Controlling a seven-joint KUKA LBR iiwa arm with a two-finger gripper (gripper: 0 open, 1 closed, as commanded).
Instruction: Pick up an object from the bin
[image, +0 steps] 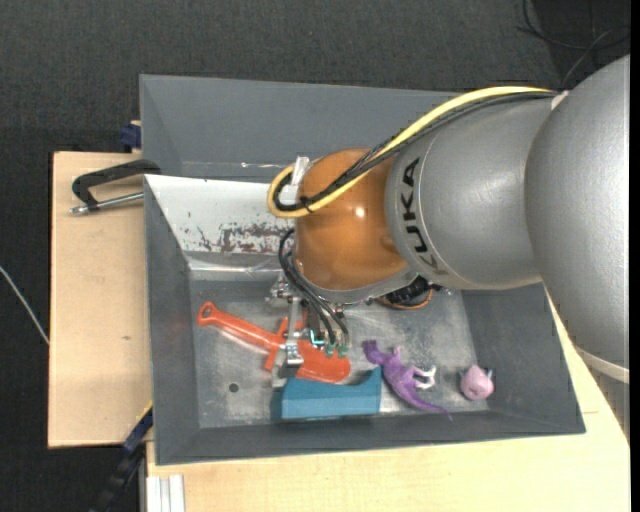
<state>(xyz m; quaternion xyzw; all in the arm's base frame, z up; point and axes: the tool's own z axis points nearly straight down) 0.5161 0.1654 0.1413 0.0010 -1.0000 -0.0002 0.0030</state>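
The hand (296, 350) is down at the orange long-handled tool (235, 328), beside the near blue block (330, 400); whether it grips, I cannot tell

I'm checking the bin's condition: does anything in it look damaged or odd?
Reddish-brown speckles streak the grey metal bin's back wall, like rust or scuffing. The loose things on its floor look ordinary.
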